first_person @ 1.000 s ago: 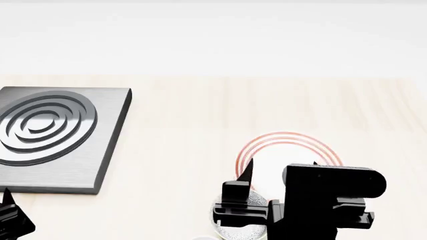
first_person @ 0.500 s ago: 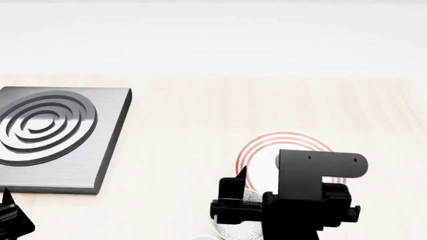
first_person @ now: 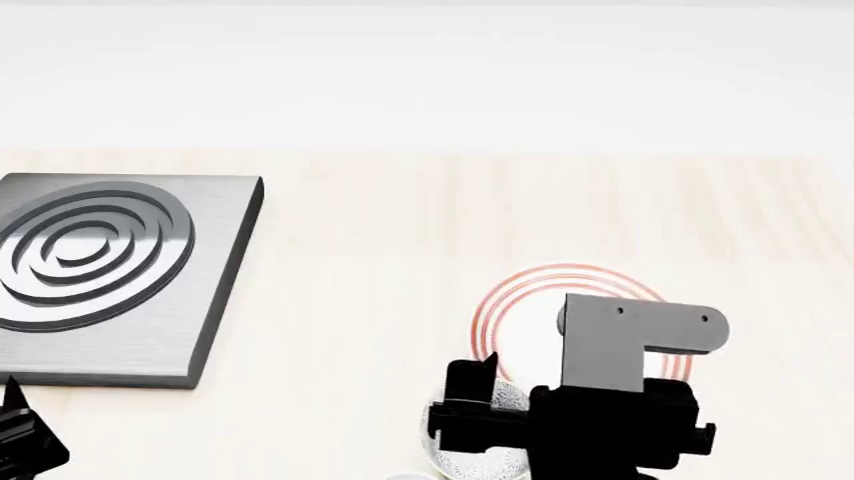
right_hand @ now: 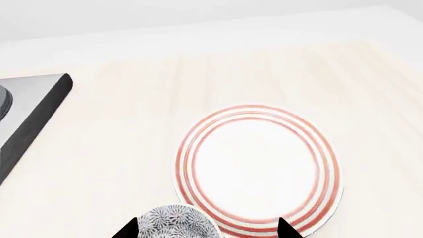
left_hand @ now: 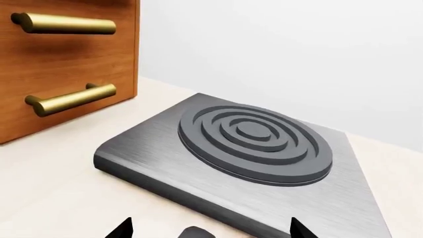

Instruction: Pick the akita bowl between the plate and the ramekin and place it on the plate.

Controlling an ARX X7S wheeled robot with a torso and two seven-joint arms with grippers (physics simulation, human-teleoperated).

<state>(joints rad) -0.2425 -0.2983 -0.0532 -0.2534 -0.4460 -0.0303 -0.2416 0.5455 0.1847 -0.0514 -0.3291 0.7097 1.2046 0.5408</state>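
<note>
right arm: sits no lower in the head view than a second ago, its dark wrist housing not dropped toward the counter's near edge
right gripper: is still well above the akita bowl, with the jaws apart
akita bowl: slightly more of it shows past the arm
plate: more of its near part is covered by the arm's grey bracket
</note>
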